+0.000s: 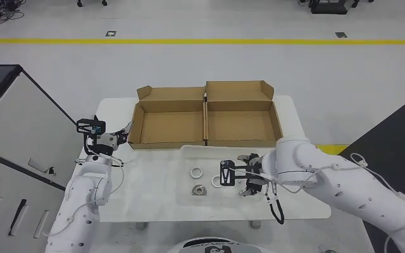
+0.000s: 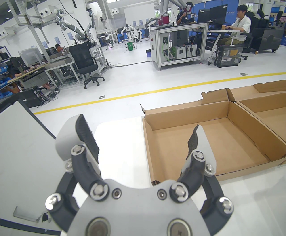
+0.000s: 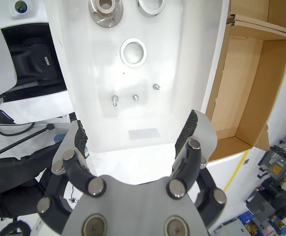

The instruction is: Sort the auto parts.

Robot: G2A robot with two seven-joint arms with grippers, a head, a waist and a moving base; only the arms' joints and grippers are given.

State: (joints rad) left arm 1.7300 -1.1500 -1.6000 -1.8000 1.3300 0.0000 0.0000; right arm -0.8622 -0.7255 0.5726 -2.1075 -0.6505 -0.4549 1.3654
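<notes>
Pale grey floor [image 1: 253, 57] out there, yellow line [image 1: 190, 41] running across it, black office chair [image 2: 86, 63] beside cluttered desks [image 2: 57, 66].

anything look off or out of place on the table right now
Nothing stands out. The rings, flanged part and three small bolts lie apart inside the white tray, and both cardboard boxes sit empty side by side.

White tray [image 3: 156, 55], brown boxes [image 1: 171, 129], silver rings [image 3: 133, 40].
</notes>
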